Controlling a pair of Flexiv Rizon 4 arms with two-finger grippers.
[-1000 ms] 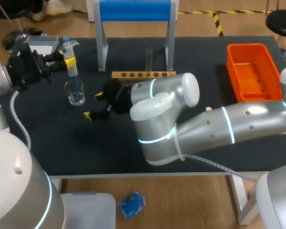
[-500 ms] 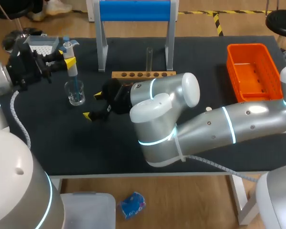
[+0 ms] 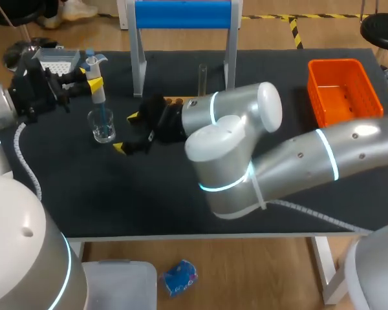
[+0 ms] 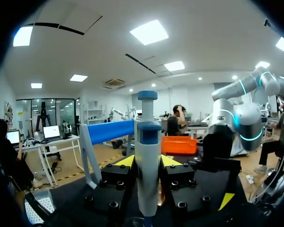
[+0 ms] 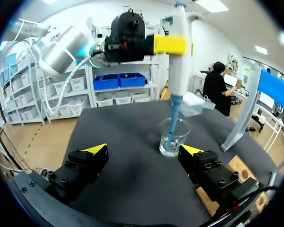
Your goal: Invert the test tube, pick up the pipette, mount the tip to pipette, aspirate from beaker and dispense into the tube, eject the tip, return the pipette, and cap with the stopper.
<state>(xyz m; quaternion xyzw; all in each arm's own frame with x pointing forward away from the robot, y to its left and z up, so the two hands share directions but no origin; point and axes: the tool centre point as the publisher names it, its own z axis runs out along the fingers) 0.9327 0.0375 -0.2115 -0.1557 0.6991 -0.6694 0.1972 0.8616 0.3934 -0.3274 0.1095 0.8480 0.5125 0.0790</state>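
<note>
The left claw [image 3: 92, 77] is clamped on the pipette [image 4: 147, 156] from both sides and holds it upright, its blue tip dipped into the beaker [image 3: 103, 126] at the claw's six o'clock; I judge that this pose serves to draw liquid up. The right claw [image 5: 143, 150] hangs wide open and empty over the mat, with the beaker just ahead of its fingers, at nine o'clock in the head view; it is moving upward. The test tube [image 3: 202, 77] stands mouth up at its two o'clock, ready to be filled. The count is one pipette, one beaker, one tube, one orange basket [image 3: 344, 97] at three o'clock and one tip box [image 3: 55, 61]; no stopper shows
</note>
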